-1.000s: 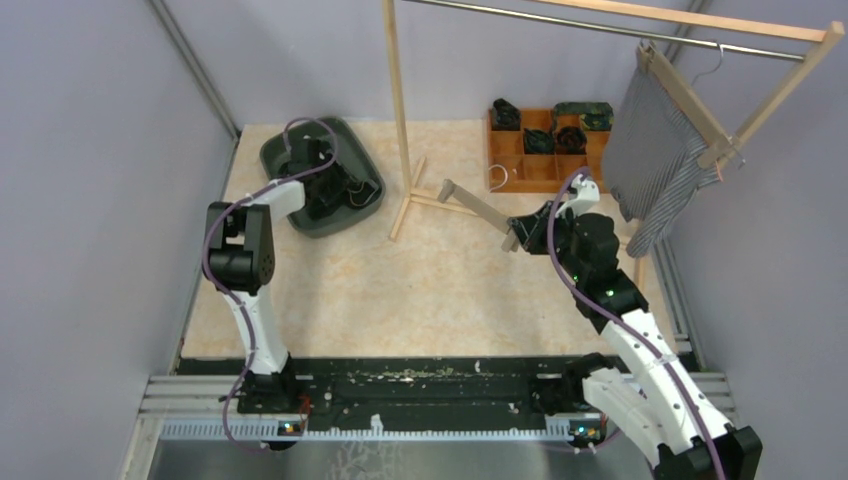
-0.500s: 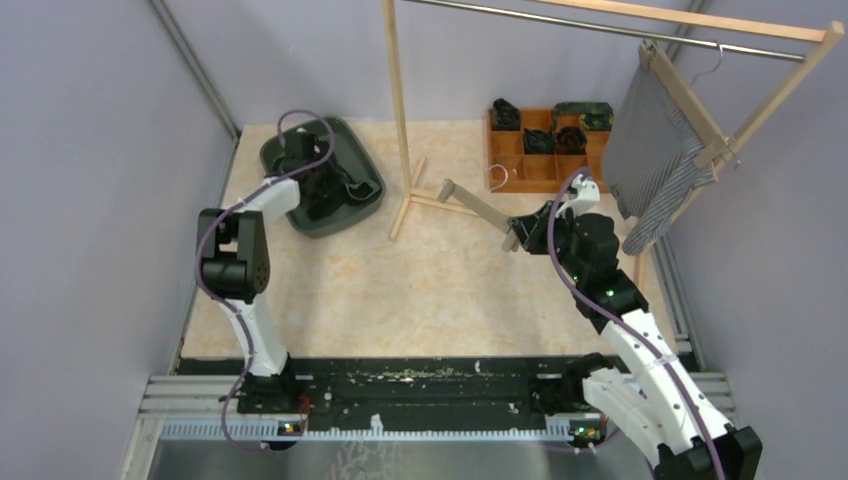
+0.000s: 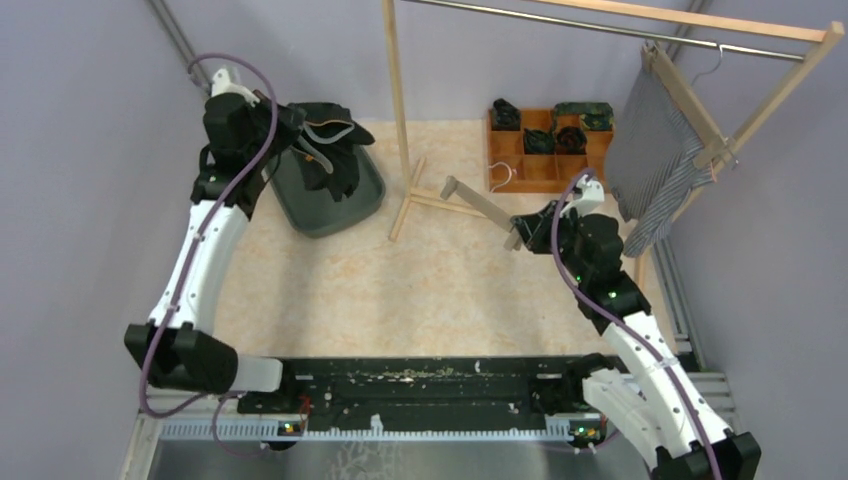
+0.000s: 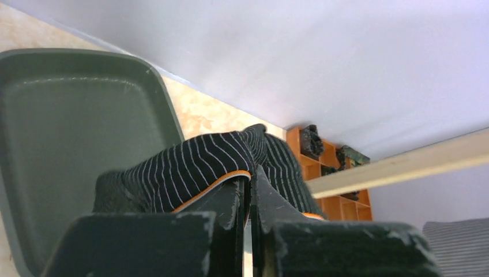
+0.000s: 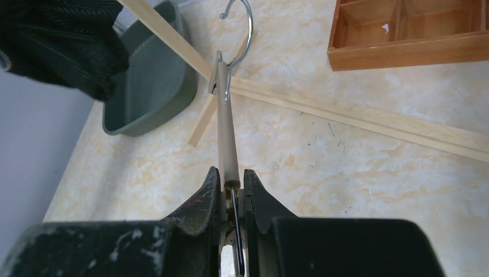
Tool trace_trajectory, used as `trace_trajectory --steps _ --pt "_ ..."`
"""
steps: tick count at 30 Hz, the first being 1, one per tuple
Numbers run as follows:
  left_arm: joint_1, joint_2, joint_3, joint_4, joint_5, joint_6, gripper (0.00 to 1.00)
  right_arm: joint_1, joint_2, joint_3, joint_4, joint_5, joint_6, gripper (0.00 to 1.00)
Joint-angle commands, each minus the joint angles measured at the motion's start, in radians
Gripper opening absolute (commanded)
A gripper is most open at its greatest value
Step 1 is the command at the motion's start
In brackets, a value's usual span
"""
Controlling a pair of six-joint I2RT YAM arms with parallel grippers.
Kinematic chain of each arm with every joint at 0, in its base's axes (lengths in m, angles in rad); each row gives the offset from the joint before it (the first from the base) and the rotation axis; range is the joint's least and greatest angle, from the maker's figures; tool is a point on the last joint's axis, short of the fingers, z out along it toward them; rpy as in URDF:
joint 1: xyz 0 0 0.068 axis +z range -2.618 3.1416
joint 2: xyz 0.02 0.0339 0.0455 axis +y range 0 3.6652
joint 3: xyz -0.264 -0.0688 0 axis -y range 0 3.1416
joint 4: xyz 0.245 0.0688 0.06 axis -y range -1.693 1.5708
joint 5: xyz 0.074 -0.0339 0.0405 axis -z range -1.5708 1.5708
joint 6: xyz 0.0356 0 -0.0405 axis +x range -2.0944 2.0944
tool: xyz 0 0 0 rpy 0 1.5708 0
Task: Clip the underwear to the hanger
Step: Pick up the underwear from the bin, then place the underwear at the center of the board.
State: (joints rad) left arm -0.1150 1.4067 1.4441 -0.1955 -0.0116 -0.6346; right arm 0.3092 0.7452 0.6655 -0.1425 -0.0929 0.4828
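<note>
The left gripper [image 3: 300,135] is clenched on the underwear [image 3: 330,150], a black pair with thin pale stripes and an orange edge. In the left wrist view its two fingers [image 4: 230,202] stand pressed together with the orange-trimmed hem pinched between them, and the cloth bunches over their tips. The underwear hangs above the dark green tray [image 3: 330,215], which sits at the far left corner of the table [image 3: 400,290]. Whether the lowest fold brushes the tray cannot be told.

The right gripper [image 3: 522,232] is closed around one end of the hanger [image 3: 478,205], a pale wooden bar. The bar is held above the right half of the table and points toward the foot of the wooden rack [image 3: 395,90]. In the right wrist view the bar runs straight out from between the jaws, and its metal hook [image 5: 251,27] curls up beyond it (a small clip shows at the bar's far end). The two arms are well apart, so underwear and hanger do not touch.

Along the far edge, right of the rack's post, sits a wooden organiser [image 3: 545,175] with dark rolled items in its back compartments. A grey striped garment [image 3: 650,150] hangs from the rack's rail near the far right corner.
</note>
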Motion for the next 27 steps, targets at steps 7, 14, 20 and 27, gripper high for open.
trace_trajectory --steps 7,14,20,27 --pt "-0.104 -0.256 -0.188 -0.120 -0.025 -0.013 0.00 -0.120 -0.067 0.080 0.029 -0.022 0.011 0.00" --pt "-0.285 -0.357 -0.342 -0.131 -0.180 -0.113 0.00 -0.129 -0.068 0.089 0.007 -0.009 0.005 0.00" --pt "-0.468 -0.286 -0.424 -0.151 -0.384 -0.271 0.00 -0.132 -0.086 0.062 0.019 -0.012 0.031 0.00" --pt "-0.546 -0.096 -0.406 -0.116 -0.427 -0.405 0.00 -0.135 -0.107 0.065 -0.010 0.023 0.022 0.00"
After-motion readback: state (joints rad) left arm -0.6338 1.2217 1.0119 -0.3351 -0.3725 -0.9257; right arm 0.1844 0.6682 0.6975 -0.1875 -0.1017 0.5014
